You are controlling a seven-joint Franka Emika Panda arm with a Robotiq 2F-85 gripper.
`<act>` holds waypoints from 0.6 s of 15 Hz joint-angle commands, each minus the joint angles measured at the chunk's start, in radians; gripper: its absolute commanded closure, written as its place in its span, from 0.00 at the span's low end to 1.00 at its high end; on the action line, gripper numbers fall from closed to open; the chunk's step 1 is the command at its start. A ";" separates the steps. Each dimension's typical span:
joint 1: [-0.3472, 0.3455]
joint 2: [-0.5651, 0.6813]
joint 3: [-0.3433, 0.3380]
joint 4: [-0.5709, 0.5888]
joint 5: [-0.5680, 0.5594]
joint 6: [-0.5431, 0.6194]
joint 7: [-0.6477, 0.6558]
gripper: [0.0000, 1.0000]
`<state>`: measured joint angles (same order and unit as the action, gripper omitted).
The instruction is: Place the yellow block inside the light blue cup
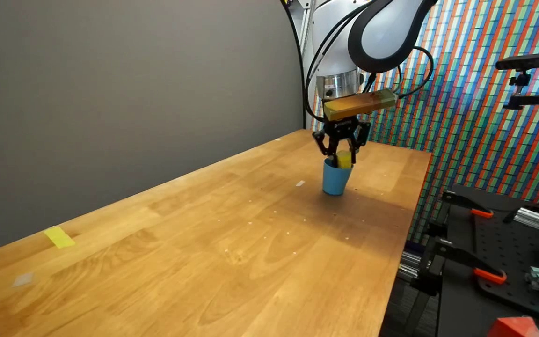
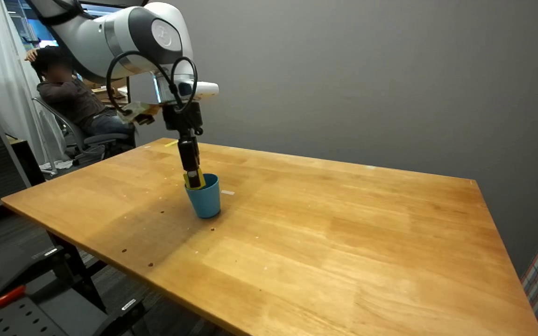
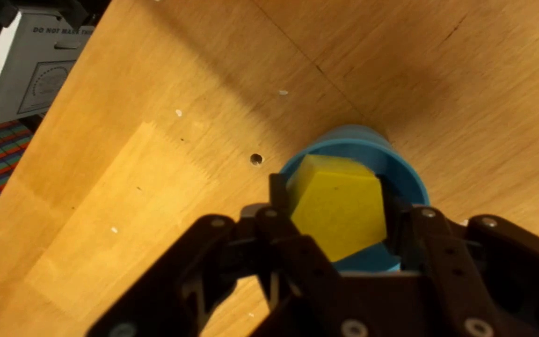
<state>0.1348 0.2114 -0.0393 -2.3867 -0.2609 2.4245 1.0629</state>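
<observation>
The light blue cup (image 1: pixel 336 180) stands upright on the wooden table; it also shows in an exterior view (image 2: pixel 206 203) and in the wrist view (image 3: pixel 410 175). My gripper (image 1: pixel 344 160) points down at the cup's mouth, its fingertips around rim height. It is opening to let go of the yellow block (image 1: pixel 344 159), with a finger on either side. In the wrist view the yellow block (image 3: pixel 339 210) sits between the fingers over the cup's opening, tilted, with blue cup wall showing around it. In an exterior view the near finger (image 2: pixel 195 180) hides most of the block. Its lower part is hidden by the cup.
The wooden table (image 1: pixel 194 262) has a flat yellow tape patch (image 1: pixel 59 237) near its far edge and small whitish tape bits. A grey panel (image 2: pixel 343 84) stands behind the table. A black cart with clamps (image 1: pixel 466 262) is beside it. A person (image 2: pixel 73 95) sits beyond the table.
</observation>
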 commanded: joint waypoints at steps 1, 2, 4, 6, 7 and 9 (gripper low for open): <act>-0.004 0.043 0.000 0.040 -0.013 0.019 -0.025 0.21; -0.003 0.051 0.000 0.052 -0.009 0.017 -0.035 0.14; -0.008 0.055 0.009 0.071 0.016 0.017 -0.080 0.01; -0.030 0.016 0.046 0.068 0.113 0.056 -0.202 0.00; -0.033 -0.001 0.061 0.077 0.167 0.063 -0.256 0.00; -0.038 -0.054 0.091 0.092 0.275 0.048 -0.378 0.00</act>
<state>0.1250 0.2418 0.0023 -2.3045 -0.1146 2.4782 0.8472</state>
